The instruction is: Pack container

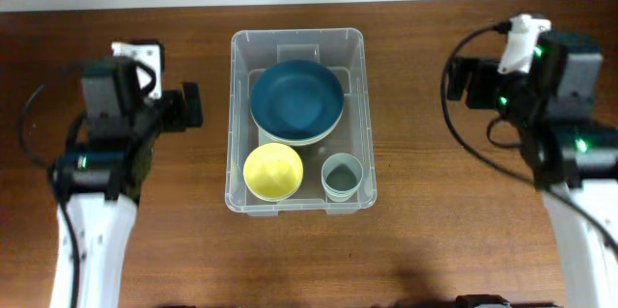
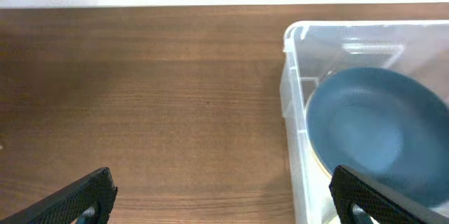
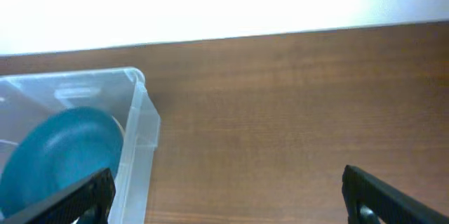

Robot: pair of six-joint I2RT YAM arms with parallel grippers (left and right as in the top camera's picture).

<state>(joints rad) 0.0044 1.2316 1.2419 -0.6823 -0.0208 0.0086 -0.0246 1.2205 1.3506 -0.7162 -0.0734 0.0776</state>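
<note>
The clear plastic container [image 1: 235, 105] stands in the middle of the wooden table. In it are a dark blue bowl [image 1: 296, 101] stacked on a paler one, a yellow bowl [image 1: 273, 171] and a light blue cup [image 1: 342, 175]. The container [image 2: 293, 112] and blue bowl [image 2: 379, 129] show at the right of the left wrist view, and the container [image 3: 140, 140] and blue bowl [image 3: 63, 154] at the left of the right wrist view. My left gripper [image 2: 224, 196] is open and empty, left of the container. My right gripper [image 3: 228, 196] is open and empty, right of it.
The wooden table [image 1: 435, 221] reaches a white wall at the back. Both arms [image 1: 106, 154] [image 1: 560, 125] stand at the table's sides, with cables looping near them.
</note>
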